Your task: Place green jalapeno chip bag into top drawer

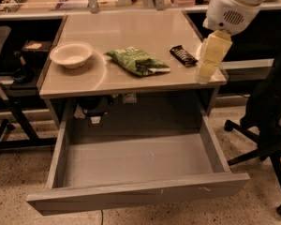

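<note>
The green jalapeno chip bag [138, 62] lies flat on the middle of the desk top [131, 29]. The top drawer [136, 161] is pulled wide open below the desk and holds nothing. My gripper [207, 70] hangs from the white arm [234, 6] at the right, over the desk's front right corner. It is to the right of the bag, apart from it, and holds nothing that I can see.
A white bowl [71, 54] stands on the left of the desk. A small black bar wrapper [182, 55] lies between the bag and my gripper. A black office chair [267, 121] stands to the right of the drawer. Another desk frame [9, 107] is at the left.
</note>
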Tool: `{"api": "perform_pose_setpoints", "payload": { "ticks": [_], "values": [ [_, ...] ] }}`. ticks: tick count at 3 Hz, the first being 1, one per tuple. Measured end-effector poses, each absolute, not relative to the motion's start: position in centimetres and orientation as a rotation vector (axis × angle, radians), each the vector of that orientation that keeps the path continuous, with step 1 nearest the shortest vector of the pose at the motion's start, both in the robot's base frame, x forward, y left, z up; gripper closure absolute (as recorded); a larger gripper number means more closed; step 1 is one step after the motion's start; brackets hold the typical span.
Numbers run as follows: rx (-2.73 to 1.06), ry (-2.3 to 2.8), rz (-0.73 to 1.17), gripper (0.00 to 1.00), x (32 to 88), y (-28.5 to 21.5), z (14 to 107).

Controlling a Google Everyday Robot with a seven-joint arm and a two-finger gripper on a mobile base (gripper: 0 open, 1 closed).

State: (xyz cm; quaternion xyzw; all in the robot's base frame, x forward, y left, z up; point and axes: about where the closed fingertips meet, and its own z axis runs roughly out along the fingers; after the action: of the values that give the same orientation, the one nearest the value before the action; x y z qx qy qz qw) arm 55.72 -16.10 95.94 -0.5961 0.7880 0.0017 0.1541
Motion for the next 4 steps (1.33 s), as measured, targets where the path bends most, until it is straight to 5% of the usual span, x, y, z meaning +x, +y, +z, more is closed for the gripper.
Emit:
{"api": "perform_pose_setpoints", "payload": {
  "ticks": [4],
  "values": [
    [-1.742, 2.187, 0.073, 0.0, 63.6, -8.7, 93.8]
  ]
}}
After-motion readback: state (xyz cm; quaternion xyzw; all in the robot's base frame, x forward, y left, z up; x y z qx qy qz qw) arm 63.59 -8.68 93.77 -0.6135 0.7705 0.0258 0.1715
